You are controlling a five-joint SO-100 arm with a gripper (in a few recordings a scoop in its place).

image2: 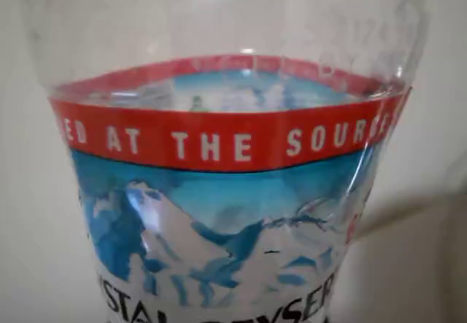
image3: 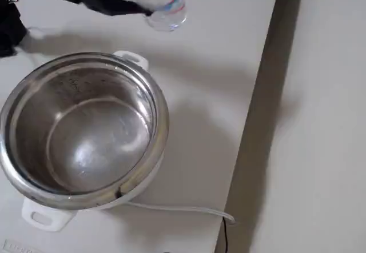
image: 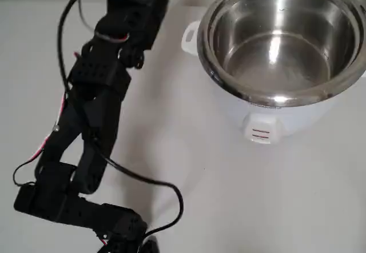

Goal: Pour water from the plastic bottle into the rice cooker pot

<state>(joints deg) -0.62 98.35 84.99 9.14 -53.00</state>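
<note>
Black jaws pinch a clear labelled bottle (image3: 166, 4) above the white desk (image3: 217, 64), beside the pot (image3: 80, 130). The steel pot looks empty; the bottle's contents cannot be told.

Plastic bottle (image2: 226, 184): top and base cut off by the wrist view's edges, label text partly cropped; in the fixed view its upper part is blurred and partly covered by the pincer (image3: 134, 1). Pincer: finger position not discernible in the fixed view. Rice cooker pot (image: 280, 36), well apart from the pincer: rim cropped at the overhead view's top and right edges.
</note>
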